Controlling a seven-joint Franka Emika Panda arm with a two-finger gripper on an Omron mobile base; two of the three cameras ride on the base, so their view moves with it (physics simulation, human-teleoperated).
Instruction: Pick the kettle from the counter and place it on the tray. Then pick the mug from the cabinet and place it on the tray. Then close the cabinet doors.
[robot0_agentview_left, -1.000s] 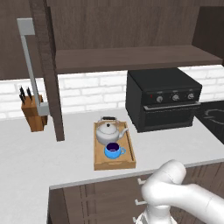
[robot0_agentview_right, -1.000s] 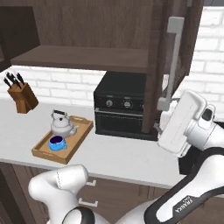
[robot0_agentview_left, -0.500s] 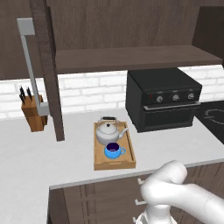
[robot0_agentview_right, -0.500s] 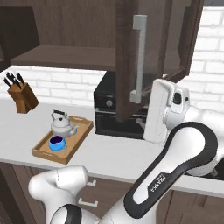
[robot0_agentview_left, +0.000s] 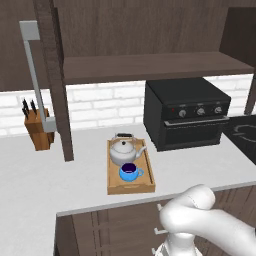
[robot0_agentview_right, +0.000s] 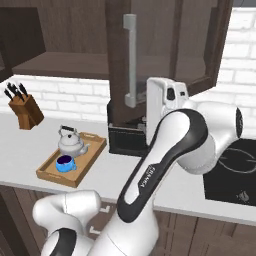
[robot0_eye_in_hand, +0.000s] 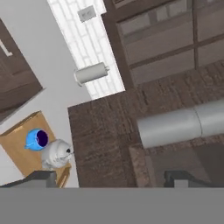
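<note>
Both kettle (robot0_agentview_left: 123, 150) and mug (robot0_agentview_left: 129, 172) sit on the tray (robot0_agentview_left: 144, 185), so I hold the gripper (robot0_eye_in_hand: 107, 179), jaws released, against the right cabinet door (robot0_agentview_right: 150, 52) to close it.

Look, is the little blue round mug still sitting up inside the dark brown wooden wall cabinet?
No, the little blue round mug sits on the light-brown wooden tray, right in front of the silver-grey metal kettle.

knife block (robot0_agentview_left: 39, 131): wooden, dark handles up, far left by wall | black oven (robot0_agentview_left: 186, 112): three knobs, against white brick backsplash (robot0_agentview_left: 100, 102) | dark cooktop (robot0_agentview_right: 234, 170): right end, just beside oven
</note>
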